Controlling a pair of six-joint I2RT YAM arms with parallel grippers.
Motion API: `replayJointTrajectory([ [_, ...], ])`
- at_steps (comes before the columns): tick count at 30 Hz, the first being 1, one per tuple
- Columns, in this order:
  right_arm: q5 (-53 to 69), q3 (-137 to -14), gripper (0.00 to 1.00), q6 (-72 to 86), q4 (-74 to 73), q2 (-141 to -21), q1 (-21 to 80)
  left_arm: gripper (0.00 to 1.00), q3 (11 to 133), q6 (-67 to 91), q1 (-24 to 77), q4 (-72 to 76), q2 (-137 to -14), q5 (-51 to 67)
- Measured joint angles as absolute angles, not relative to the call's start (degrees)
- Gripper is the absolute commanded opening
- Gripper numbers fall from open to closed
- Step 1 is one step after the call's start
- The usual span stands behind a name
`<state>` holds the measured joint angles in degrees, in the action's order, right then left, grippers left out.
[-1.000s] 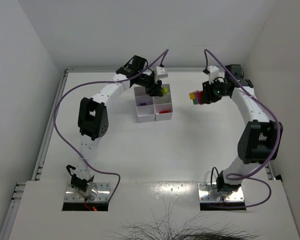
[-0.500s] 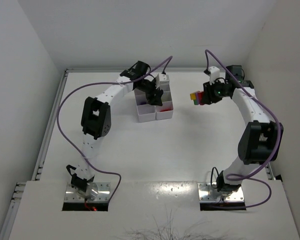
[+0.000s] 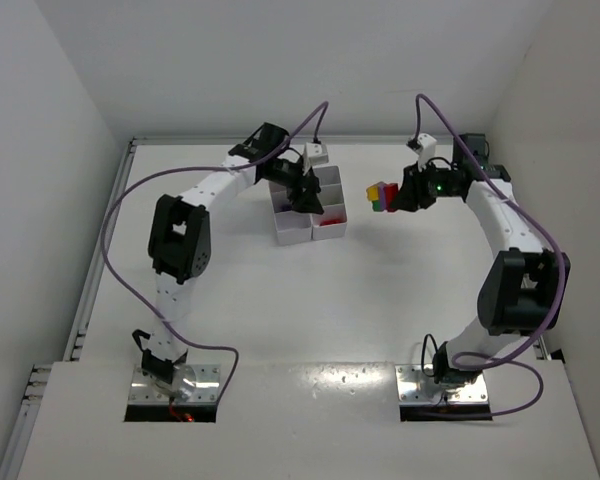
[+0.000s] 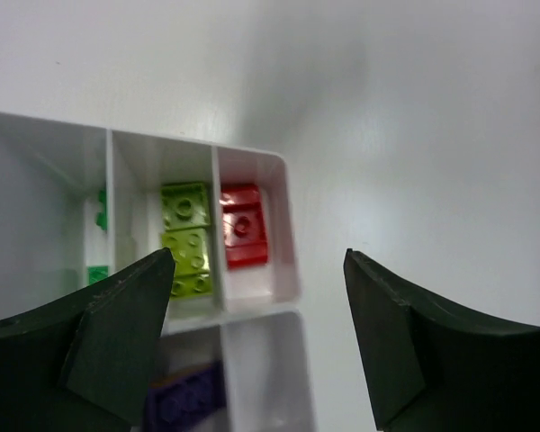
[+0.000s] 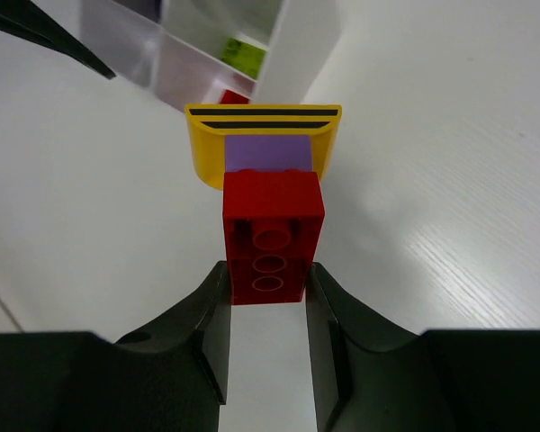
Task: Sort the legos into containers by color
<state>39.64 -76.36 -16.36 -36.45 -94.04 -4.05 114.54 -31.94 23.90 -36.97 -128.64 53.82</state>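
The white tray of containers (image 3: 292, 230) stands at the table's far middle. My left gripper (image 3: 305, 192) hovers over it, open and holding nothing (image 4: 257, 261). Below it the tray (image 4: 285, 225) holds two lime bricks (image 4: 185, 241) in one compartment, a red brick (image 4: 243, 236) in the corner one, green pieces (image 4: 96, 220) to the left and a purple brick (image 4: 187, 396) nearer. My right gripper (image 3: 400, 194) (image 5: 266, 270) is shut on a red brick (image 5: 272, 236) joined to a purple piece (image 5: 268, 153) and a yellow piece (image 5: 263, 121). This lego stack (image 3: 381, 195) hangs right of the tray.
The tray (image 5: 207, 45) shows at the top of the right wrist view, with a black finger of the left gripper (image 5: 45, 31) at the upper left. White walls close in the table at the back and sides. Purple cables arch over both arms.
The left gripper has opened above the tray, and the yellow-green brick at its tip a second ago is no longer there. The right gripper has shifted slightly left with its stack.
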Motion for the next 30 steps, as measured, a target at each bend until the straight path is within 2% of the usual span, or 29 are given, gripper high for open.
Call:
replayJointTrajectory([
  [5,48.5,-74.2,0.00,-15.6,-36.4,-91.9,-4.0,0.81,99.7,-22.6,23.7,-27.8,-115.9,53.3],
  [6,49.9,-73.5,0.00,-15.1,-36.1,-91.5,-4.0,0.78,98.4,-20.4,23.7,-26.6,-113.7,53.2],
  [10,52.2,-69.9,0.00,-10.2,-32.8,-90.0,-2.7,0.57,98.4,-9.2,23.1,-21.3,-108.3,52.5],
  [11,51.7,-69.3,0.00,-8.4,-31.7,-89.8,-2.0,0.48,98.8,-6.1,22.6,-20.4,-107.8,52.6],
  [18,42.5,-68.8,0.00,-0.1,-23.4,-88.0,7.5,0.48,97.6,8.1,19.4,-18.9,-107.5,49.9],
  [20,39.9,-69.6,0.00,0.9,-22.3,-87.9,10.3,0.55,95.8,10.0,19.7,-19.1,-107.5,48.3],
  [30,29.6,-71.5,0.00,3.7,-20.7,-86.1,15.1,0.64,90.6,14.0,22.1,-20.6,-104.8,46.7],
])
